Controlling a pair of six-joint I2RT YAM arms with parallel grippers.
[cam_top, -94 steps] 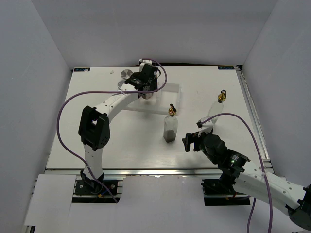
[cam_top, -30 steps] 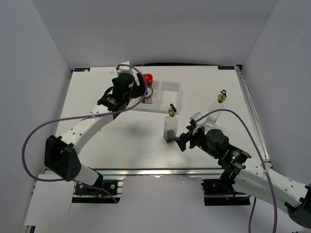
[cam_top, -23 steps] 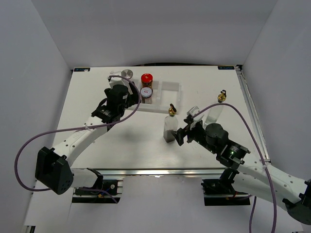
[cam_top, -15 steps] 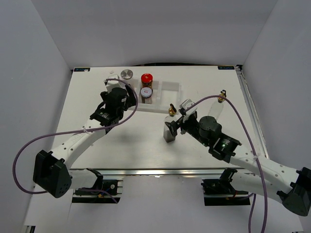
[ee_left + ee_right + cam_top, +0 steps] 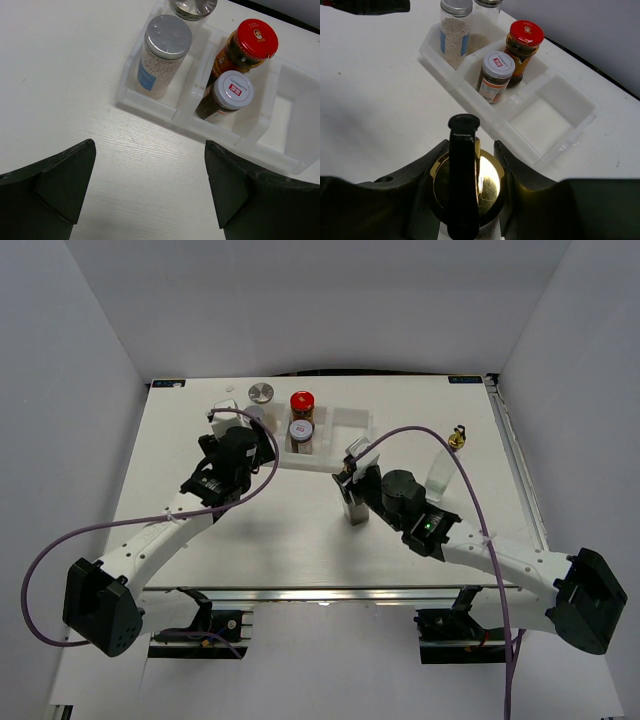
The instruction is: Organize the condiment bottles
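White tabletop (image 5: 280, 545) and pale grey walls (image 5: 320, 300) frame a scene that has shifted in the last second. At left, the left gripper (image 5: 150, 187) has drawn back from the tray (image 5: 295, 120) toward the lower left, and we see its fingers spread wide with nothing between them. The right gripper (image 5: 465, 185) stood open just right of the tall glass bottle (image 5: 355, 508) a second ago. Now it is clenched on that bottle's gold-spouted neck, at the middle of the top view.

We count four jars in the white three-compartment tray at upper centre. The left compartment holds a silver-lidded jar of pale granules (image 5: 162, 55) with another silver-lidded jar (image 5: 192, 6) behind it. The middle compartment holds a white-lidded jar (image 5: 227, 95) with a red-lidded jar (image 5: 250, 47) behind it. We count two tall bottles: the gripped one, upright on the table, and a second tall bottle (image 5: 457, 438) at right, well apart from the tray.
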